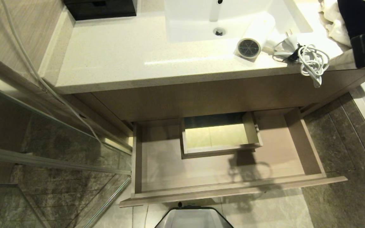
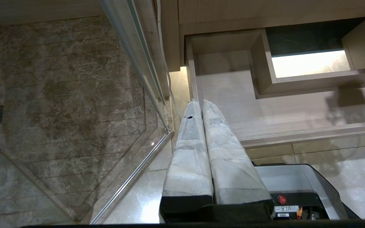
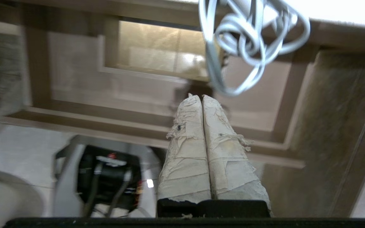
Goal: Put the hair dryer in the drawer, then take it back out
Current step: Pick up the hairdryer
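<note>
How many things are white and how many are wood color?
White: 3, the hair dryer, its cord, the sink
Wood: 1, the drawer
Total: 4

Hair dryer lies on the worktop, right of centre, barrel over the front right corner of the sink. Its cord bundle sits just right of it at the worktop's front edge, one loop hanging over. Towel behind that at far right. Drawer below the worktop, pulled out, with the boxed cut-out at its back centre. Robot base on the floor in front of the drawer. Glass panel to the left.
</note>
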`<state>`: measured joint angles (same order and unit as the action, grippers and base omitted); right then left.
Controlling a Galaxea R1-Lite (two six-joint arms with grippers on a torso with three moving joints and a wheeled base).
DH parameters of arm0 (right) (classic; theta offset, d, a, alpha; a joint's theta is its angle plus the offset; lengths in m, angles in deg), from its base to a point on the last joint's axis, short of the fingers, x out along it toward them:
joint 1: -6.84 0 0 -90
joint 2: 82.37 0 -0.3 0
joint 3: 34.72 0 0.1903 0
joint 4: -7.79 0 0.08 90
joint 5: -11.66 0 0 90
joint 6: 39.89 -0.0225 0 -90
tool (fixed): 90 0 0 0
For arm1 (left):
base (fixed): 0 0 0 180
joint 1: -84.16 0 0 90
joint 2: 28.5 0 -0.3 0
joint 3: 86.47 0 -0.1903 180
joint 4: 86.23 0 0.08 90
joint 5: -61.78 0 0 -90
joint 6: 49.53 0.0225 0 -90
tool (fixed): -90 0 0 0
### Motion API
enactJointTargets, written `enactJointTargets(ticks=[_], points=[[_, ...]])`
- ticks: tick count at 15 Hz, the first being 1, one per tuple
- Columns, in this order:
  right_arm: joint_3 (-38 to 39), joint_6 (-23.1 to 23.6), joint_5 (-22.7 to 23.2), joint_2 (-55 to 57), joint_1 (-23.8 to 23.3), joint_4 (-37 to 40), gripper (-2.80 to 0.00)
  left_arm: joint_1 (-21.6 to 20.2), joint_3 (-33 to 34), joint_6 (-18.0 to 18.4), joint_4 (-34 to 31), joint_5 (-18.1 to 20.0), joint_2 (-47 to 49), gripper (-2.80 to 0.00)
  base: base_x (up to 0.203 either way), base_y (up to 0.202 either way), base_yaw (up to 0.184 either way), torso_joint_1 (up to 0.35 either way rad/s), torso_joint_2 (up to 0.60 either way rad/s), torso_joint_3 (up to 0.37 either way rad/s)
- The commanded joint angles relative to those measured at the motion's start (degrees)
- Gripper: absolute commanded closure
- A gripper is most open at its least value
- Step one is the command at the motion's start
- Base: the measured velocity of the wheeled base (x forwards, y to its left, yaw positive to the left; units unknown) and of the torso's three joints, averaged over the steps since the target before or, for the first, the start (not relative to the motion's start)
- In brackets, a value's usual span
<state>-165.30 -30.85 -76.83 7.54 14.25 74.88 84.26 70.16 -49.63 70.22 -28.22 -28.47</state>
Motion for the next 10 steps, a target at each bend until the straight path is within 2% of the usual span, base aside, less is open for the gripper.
enactJointTargets(ticks=[1, 3, 5, 6, 8, 9, 10], points=[[1.5, 6.4, 2.4, 5.0, -2.8, -5.3, 0.0, 0.0, 0.1, 0.0, 0.0, 0.0, 0.0, 0.0, 0.0, 0.0, 0.0, 0.0, 0.0, 0.0], [1.3, 10.4, 6.6, 5.0, -4.6, -6.8, 0.0, 0.0, 0.1, 0.0, 0.0, 0.0, 0.0, 0.0, 0.0, 0.0, 0.0, 0.0, 0.0, 0.0], [1.2, 18.9, 10.7, 3.9, -6.6, -6.6, 0.0, 0.0, 0.0, 0.0, 0.0, 0.0, 0.0, 0.0, 0.0, 0.0, 0.0, 0.0, 0.0, 0.0], [0.7, 20.6, 11.6, 3.4, -6.7, -7.0, 0.0, 0.0, 0.1, 0.0, 0.0, 0.0, 0.0, 0.0, 0.0, 0.0, 0.0, 0.0, 0.0, 0.0], [0.2, 20.9, 13.0, 3.3, -6.7, -7.5, 0.0, 0.0, 0.1, 0.0, 0.0, 0.0, 0.0, 0.0, 0.0, 0.0, 0.0, 0.0, 0.0, 0.0], [0.2, 21.0, 15.1, 3.3, -6.9, -7.6, -2.8, 0.0, 0.1, 0.0, 0.0, 0.0, 0.0, 0.0, 0.0, 0.0, 0.0, 0.0, 0.0, 0.0], [0.6, 21.1, 15.2, 3.5, -7.1, -7.9, -2.8, 0.0, 0.1, 0.0, 0.0, 0.0, 0.0, 0.0, 0.0, 0.0, 0.0, 0.0, 0.0, 0.0]])
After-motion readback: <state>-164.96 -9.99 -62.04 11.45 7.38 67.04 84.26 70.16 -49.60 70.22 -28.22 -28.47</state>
